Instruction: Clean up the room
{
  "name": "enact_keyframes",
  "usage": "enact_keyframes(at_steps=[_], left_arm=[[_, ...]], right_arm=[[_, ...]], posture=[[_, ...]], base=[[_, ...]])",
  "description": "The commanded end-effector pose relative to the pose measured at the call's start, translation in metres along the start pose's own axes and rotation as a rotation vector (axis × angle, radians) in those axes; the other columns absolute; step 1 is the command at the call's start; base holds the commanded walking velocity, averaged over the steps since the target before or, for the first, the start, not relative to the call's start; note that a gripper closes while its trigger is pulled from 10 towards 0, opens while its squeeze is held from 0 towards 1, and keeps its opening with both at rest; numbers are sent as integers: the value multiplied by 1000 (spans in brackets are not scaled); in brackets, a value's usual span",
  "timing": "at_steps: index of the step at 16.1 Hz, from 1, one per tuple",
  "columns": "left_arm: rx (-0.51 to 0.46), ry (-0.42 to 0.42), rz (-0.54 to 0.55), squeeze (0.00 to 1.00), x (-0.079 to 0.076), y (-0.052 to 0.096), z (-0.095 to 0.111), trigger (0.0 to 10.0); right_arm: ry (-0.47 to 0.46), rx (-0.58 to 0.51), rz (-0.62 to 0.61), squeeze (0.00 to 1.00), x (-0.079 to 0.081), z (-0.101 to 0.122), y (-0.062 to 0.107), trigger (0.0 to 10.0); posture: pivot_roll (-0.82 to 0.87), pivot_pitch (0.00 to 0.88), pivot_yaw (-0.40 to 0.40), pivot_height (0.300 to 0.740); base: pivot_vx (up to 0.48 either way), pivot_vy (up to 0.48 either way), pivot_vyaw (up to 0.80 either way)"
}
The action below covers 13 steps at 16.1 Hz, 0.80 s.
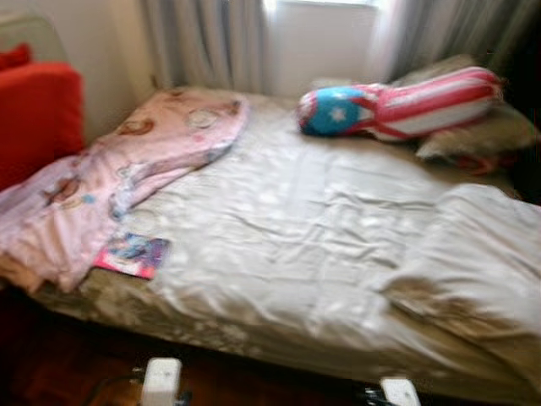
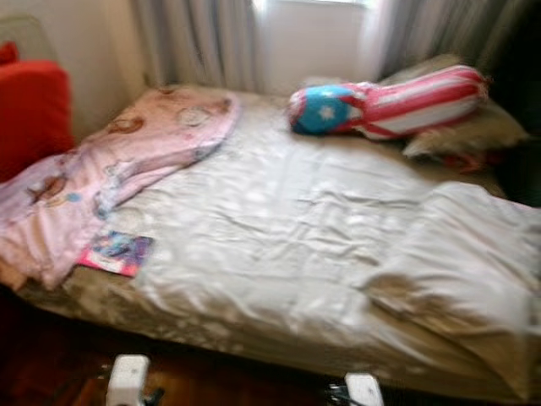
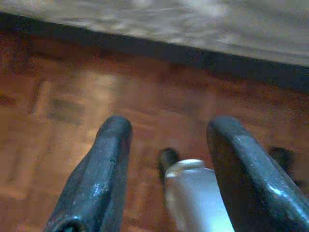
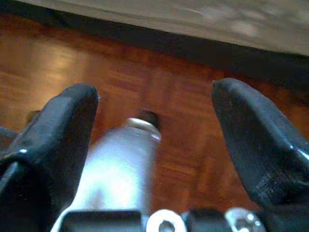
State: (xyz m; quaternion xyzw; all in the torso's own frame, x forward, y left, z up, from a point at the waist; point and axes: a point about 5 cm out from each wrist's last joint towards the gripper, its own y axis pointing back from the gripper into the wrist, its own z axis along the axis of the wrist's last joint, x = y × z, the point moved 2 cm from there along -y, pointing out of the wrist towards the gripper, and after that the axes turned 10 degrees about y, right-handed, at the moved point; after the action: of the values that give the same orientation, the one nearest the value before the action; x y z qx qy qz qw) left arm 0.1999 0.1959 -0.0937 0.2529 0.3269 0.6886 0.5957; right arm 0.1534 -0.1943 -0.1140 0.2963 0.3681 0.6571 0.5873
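Note:
A bed with a crumpled cream cover stands before me. A pink patterned blanket lies bunched along its left side. A thin colourful book rests on the cover near the left front edge. A red, white and blue cushion lies at the head, by a beige pillow. Both arms hang low at the bed's near side. My left gripper is open over the wooden floor. My right gripper is open too, with nothing between its fingers.
A red armchair stands left of the bed. Grey curtains and a bright window are behind the bed. Parquet floor runs along the bed's dark base. The views are blurred.

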Motion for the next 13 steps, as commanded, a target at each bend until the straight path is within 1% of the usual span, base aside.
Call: enact_keyframes(at_steps=[1,8,12,13], left_arm=[[10,-6,14,0,7,1,-1,10000],[14,-7,16,0,8,1,-1,10000],[20,-8,16,0,9,1,-3,10000],[23,-6,18,0,10,1,-4,10000]], right_arm=[[1,-6,5,0,3,5,-2,10000],[0,-4,10,0,4,5,-2,10000],[-5,-18,12,0,4,6,-2,10000],[-4,-19,12,0,4,6,-2,10000]], posture=[[41,0,-32,731],[40,0,-27,731],[39,0,-26,731],[38,0,-26,731]], base=[[0,-330,0],[0,-327,-664],[0,-326,0],[0,0,0]])
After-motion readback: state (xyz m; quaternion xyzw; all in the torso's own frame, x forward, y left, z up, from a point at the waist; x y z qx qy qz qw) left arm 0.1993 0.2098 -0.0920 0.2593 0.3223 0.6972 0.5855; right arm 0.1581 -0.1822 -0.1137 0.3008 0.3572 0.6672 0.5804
